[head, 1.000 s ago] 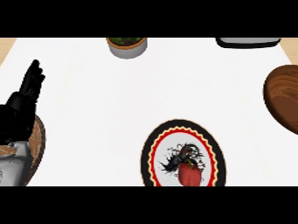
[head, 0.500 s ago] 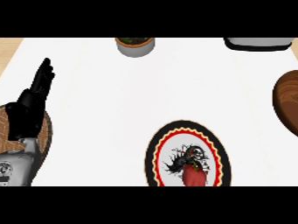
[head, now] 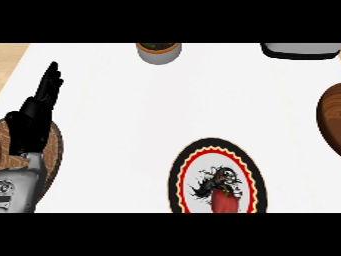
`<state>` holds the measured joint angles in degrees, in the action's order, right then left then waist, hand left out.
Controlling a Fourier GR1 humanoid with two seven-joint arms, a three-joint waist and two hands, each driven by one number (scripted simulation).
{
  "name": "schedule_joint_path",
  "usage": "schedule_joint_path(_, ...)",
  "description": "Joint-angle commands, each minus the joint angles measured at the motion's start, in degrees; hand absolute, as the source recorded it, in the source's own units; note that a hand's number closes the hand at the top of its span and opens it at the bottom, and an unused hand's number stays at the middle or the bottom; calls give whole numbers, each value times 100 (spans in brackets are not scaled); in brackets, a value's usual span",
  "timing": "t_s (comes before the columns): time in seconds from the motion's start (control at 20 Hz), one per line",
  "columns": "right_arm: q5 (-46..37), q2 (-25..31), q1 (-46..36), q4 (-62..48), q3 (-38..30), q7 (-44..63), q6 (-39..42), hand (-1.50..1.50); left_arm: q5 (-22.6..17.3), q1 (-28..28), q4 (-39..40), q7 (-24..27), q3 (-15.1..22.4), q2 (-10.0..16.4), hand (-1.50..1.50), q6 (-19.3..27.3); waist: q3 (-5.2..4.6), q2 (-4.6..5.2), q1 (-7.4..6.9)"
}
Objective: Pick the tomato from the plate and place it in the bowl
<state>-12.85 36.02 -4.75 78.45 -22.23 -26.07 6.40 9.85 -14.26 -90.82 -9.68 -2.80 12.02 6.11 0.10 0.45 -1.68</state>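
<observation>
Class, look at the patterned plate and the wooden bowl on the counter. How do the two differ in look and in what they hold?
The plate is white with black, red and yellow rings and a dark drawing; the bowl is plain brown wood. The plate carries the tomato; the bowl's visible part holds nothing. The plate looks flat, the bowl hollowed. Both are rounded and sit on the white counter.
</observation>
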Motion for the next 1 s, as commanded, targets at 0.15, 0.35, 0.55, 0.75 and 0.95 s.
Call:
schedule_joint_path(0.15, -1199, 113, -1387, -2627, 156, -1157, -1363, 150, -26, 133, -18, 229, -6, 10, 0, -83, 10, 37, -127)
schedule_joint_path(0.35, -1371, 252, -2275, -4237, 120, -1576, -1566, 150, 73, 72, -64, 51, 143, -166, 0, 9, 12, 37, -102)
schedule_joint_path(0.55, -1403, 257, -2938, -5103, 275, -1042, -926, -150, 140, -105, -33, -128, 227, -203, 0, 7, 14, 57, -145)
schedule_joint_path(0.75, -1130, 205, -2994, -5737, 84, -1816, -361, -150, 75, -6, -138, 10, 155, -126, 0, -59, 30, 82, -196)
schedule_joint_path(0.95, -1013, 277, -3385, -6181, -42, -2120, 91, -150, -9, 60, -29, 160, 61, -99, 0, -112, 23, 73, -183)
